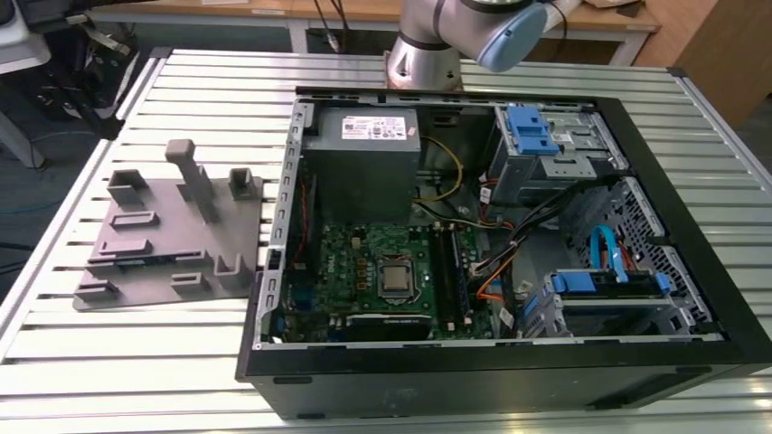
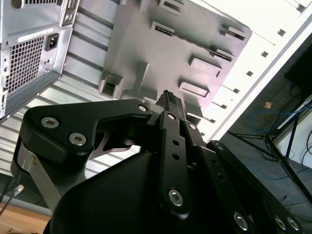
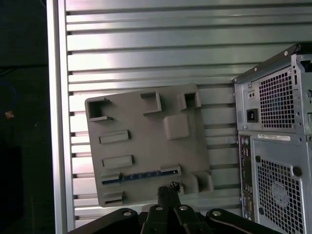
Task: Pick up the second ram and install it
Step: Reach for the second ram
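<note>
Black gripper (image 3: 168, 187), nearest the lens in both wrist views, points toward the grey moulded plate with upright blocks (image 3: 146, 146) and is clear of it. Its jaws are drawn narrow and hold nothing. The second ram (image 3: 131, 176), a long, thin, dark blue-green memory stick, lies in a slot of that plate, so both pick-up and installation appear to remain.

Exterior view, from its left to its right: the plate, standing on the slatted silver metal bench (image 1: 241, 81), then the open black computer case (image 1: 483, 380) with its large green square motherboard (image 1: 350, 244), where a dark stick seems already seated. Beyond the bench are a wooden desk (image 1: 603, 20) and loose blue cables (image 2: 265, 118) on the floor.
</note>
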